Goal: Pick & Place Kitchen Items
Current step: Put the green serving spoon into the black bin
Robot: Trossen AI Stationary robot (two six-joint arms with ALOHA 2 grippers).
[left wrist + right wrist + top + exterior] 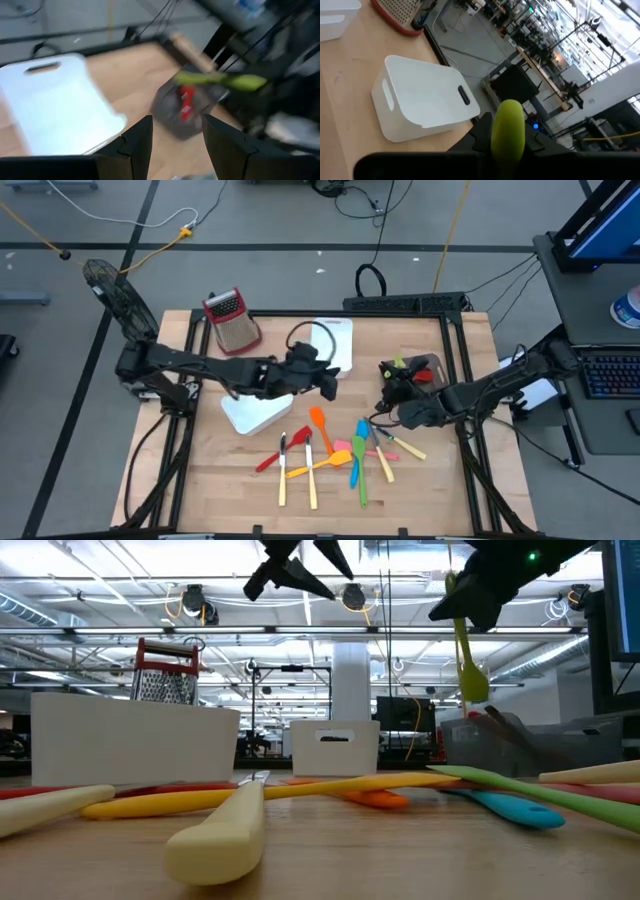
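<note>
Cream spatula handle (215, 830) nearest. Right gripper (393, 376) clamps one slim green spatula (468, 665), hanging blade-down. Left gripper (328, 383) empty, half-open. Roughly ten utensils below both on worktop (420, 480).

Wood table (230, 480) w/ scattered utensils (335, 455), white bins (258, 412), grey bin (425, 367), grater (232, 320).

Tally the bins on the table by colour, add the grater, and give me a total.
White bins: 2
Grey bin: 1
Box grater: 1
Total: 4
</note>
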